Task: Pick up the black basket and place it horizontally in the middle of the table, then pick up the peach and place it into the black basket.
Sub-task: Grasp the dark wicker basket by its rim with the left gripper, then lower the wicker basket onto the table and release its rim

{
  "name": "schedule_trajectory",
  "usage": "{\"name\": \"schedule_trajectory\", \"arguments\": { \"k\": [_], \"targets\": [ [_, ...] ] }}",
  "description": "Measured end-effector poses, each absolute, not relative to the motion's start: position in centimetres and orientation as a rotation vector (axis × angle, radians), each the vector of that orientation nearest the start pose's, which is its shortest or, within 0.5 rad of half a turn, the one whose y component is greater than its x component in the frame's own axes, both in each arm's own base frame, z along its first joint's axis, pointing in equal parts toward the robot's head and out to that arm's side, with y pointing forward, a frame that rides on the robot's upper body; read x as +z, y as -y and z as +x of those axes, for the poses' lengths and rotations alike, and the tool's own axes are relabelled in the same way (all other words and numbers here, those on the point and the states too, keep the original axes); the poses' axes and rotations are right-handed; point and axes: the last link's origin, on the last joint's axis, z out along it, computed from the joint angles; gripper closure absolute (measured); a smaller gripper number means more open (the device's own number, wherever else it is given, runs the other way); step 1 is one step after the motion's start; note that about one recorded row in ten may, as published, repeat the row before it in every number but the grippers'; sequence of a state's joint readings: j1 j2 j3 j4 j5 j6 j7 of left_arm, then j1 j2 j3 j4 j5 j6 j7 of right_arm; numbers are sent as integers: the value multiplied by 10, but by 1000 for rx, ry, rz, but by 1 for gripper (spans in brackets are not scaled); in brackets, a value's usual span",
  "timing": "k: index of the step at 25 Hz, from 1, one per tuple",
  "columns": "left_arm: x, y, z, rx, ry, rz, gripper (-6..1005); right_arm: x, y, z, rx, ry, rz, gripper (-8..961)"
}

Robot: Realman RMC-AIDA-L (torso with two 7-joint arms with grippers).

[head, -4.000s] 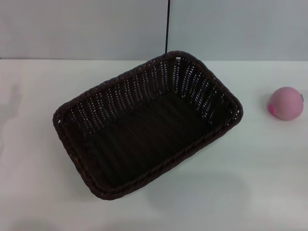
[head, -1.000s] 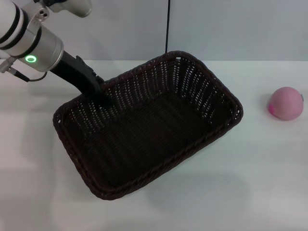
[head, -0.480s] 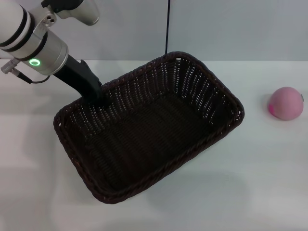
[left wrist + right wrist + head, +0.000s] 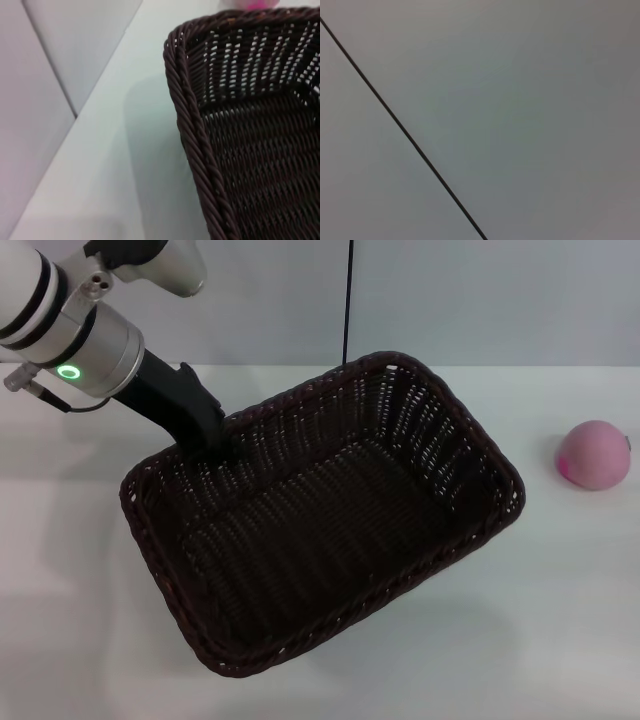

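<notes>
Head view — the left gripper [image 4: 205, 443], a dark tool on a silver-and-white arm with a green ring light, sits at the far-left long side of the large, very dark woven wicker basket [image 4: 320, 520], its jaws pinching the braided rim. Compared with half a second ago, the basket appears larger, its near-right corner sits farther right and lower in view, and a soft shadow spreads beneath it on the broad, plain white table [image 4: 560, 620]; this suggests that the basket has just been gripped and nudged, not yet lifted or carried; it lies diagonally, not yet horizontal. The small round pink peach [image 4: 594, 455] rests unchanged on the table, well apart to the basket's right. Left wrist view — the braided rim [image 4: 192, 130] runs close under the camera, with a sliver of the peach beyond the basket's far corner. The right gripper is not in sight. Judged stage: the first placement is under way — rotation and set-down are not yet done.
</notes>
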State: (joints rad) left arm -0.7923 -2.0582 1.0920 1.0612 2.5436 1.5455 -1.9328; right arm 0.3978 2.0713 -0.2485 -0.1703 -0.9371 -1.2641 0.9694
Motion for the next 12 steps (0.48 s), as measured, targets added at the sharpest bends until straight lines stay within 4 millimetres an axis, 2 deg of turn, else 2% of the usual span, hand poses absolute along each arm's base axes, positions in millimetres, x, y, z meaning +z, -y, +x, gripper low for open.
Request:
{"name": "schedule_trajectory", "arguments": {
  "k": [12],
  "targets": [
    [44, -393, -159, 114, 229, -2803, 794, 88, -304, 392, 1198, -928, -1040, 219]
  ]
}}
